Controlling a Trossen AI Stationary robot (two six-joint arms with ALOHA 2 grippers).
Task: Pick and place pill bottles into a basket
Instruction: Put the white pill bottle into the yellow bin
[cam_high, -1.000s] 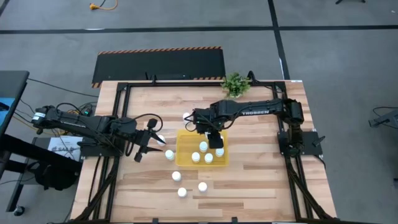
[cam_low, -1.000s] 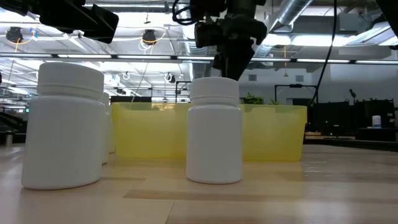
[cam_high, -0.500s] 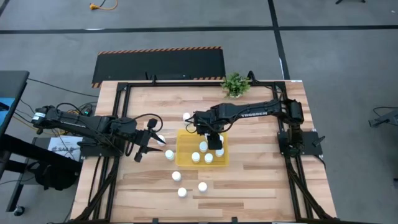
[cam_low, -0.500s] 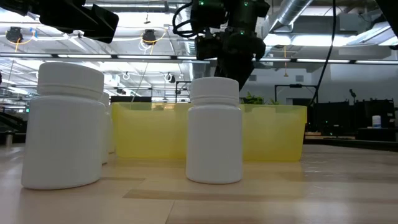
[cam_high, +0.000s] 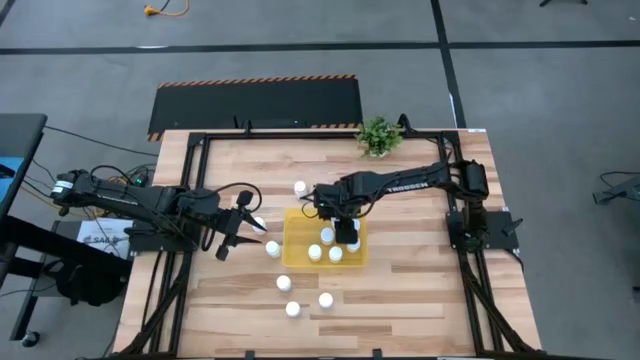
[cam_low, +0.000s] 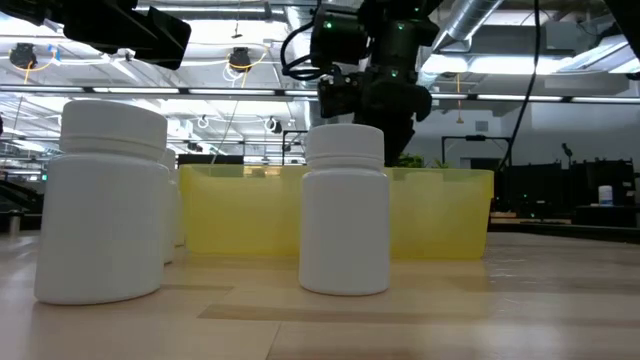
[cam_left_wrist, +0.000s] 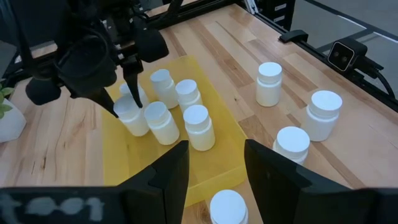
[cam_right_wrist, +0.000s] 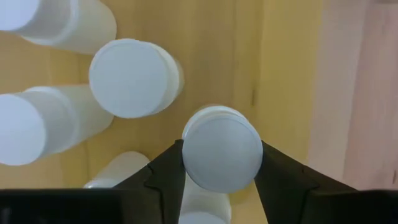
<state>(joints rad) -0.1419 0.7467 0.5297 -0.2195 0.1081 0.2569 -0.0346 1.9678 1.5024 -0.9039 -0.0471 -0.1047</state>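
Note:
The yellow basket (cam_high: 295, 225) lies at the table's middle with several white pill bottles (cam_left_wrist: 199, 127) standing in it. My right gripper (cam_high: 345, 234) is over the basket's right half, shut on one more pill bottle (cam_right_wrist: 222, 155). Several other bottles stand on the wood: one beyond the basket (cam_high: 300, 187), two at its left (cam_high: 272, 248) and three on its near side (cam_high: 292, 309). My left gripper (cam_high: 232, 232) waits open and empty at the basket's left, also seen in its wrist view (cam_left_wrist: 214, 168). My right gripper pinches the bottle by the two opposite sides of its round cap (cam_right_wrist: 186, 155) between its two fingers. The fingers come from above, pointing down. The bottle hangs upright inside the basket (cam_left_wrist: 132, 118), among the others; whether its base touches the floor I cannot tell.
A small green potted plant (cam_high: 378, 135) stands at the table's far edge. Two of the loose bottles (cam_low: 345, 210) (cam_low: 105, 200) stand close before the low camera, in front of the basket's wall (cam_low: 440, 215). Black frame rails run along the table's sides.
My right gripper has gone down into the basket with the bottle, which stays upright in the shut fingers.

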